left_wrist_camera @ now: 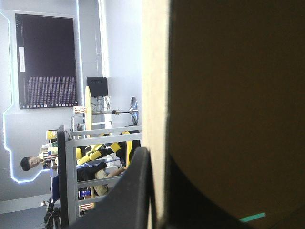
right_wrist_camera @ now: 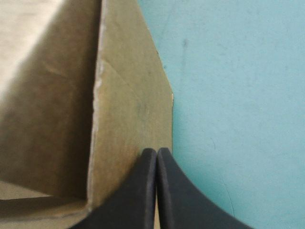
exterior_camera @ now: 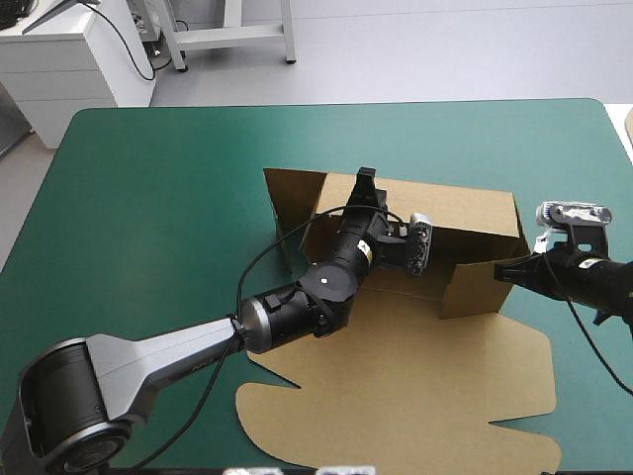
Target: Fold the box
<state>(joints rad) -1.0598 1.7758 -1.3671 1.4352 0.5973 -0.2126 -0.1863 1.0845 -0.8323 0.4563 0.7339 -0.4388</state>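
Top box panel (exterior_camera: pixel 465 210) within left tool (exterior_camera: pixel 366 178)

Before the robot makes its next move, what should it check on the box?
1. Left gripper holds the top panel of the box: ok, the board sits between its fingers.
2. Far wall stands upright: ok.
3. Right gripper is shut, with its tip at the right side flap: ok.
4. Right side flap is fully tucked in: not yet.
5. Lid lies flat on the teal-green cover: ok.
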